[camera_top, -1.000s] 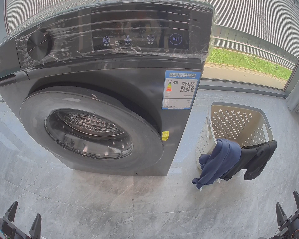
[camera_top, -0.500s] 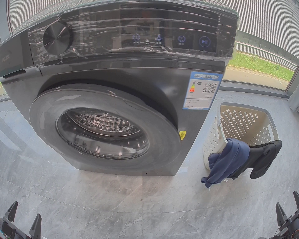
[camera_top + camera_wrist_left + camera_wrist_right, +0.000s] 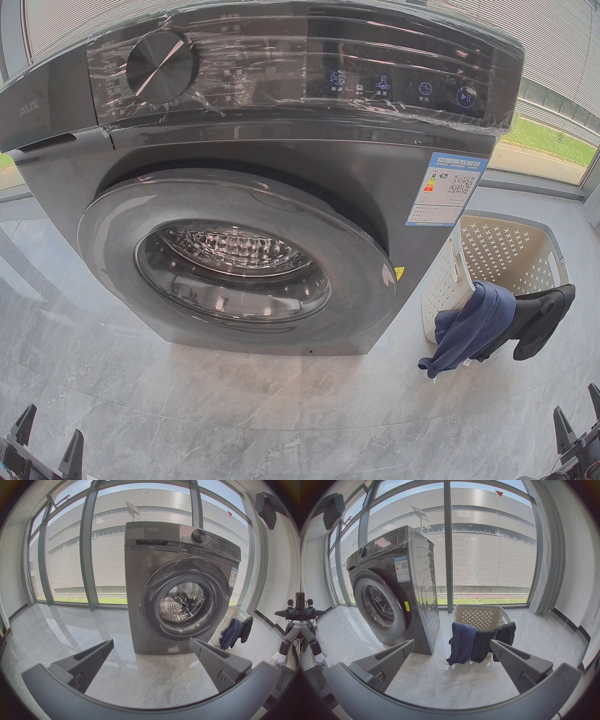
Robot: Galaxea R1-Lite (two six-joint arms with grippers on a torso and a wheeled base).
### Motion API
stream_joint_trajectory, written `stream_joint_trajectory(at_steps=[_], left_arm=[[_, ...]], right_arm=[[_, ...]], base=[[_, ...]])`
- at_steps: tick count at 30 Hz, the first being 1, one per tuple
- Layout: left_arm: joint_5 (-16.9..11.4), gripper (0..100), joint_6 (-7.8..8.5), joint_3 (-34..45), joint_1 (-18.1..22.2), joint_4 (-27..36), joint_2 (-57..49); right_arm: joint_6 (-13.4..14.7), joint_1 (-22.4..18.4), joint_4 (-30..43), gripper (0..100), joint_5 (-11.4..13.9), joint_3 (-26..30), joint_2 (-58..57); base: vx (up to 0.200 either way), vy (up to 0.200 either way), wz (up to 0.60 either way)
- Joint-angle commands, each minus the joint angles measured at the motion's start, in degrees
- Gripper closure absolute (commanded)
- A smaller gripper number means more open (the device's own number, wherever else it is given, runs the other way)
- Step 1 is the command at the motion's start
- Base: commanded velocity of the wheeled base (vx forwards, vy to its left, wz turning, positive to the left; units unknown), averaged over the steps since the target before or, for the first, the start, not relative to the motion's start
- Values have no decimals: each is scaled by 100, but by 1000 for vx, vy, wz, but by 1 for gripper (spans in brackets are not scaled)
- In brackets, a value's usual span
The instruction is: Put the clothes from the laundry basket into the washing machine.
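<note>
My left hand [image 3: 52,420] is low over the floor [image 3: 250,406], fingers wide, empty. Washing machine [image 3: 250,187] is ahead, door shut; the left wrist view takes in its full height. Laundry basket [image 3: 500,244] is just right of it, with the blue garment [image 3: 475,325] and black garment [image 3: 544,312] draped over the near rim. Right hand [image 3: 575,400] is low, wide, empty.
</note>
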Motion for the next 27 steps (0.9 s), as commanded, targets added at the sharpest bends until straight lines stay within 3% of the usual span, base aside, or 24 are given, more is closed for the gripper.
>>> stream_joint_trajectory(at_steps=[1, 19, 27], left_arm=[[-2, 0, -10, 92, 2, -1, -86], [-2, 0, -10, 92, 2, -1, -86], [-2, 0, -10, 92, 2, -1, -86]], right_arm=[[0, 5, -1, 0, 1, 92, -93], [0, 5, -1, 0, 1, 92, -93], [0, 5, -1, 0, 1, 92, -93]], base=[[0, 200, 0], [0, 200, 0], [0, 0, 0]])
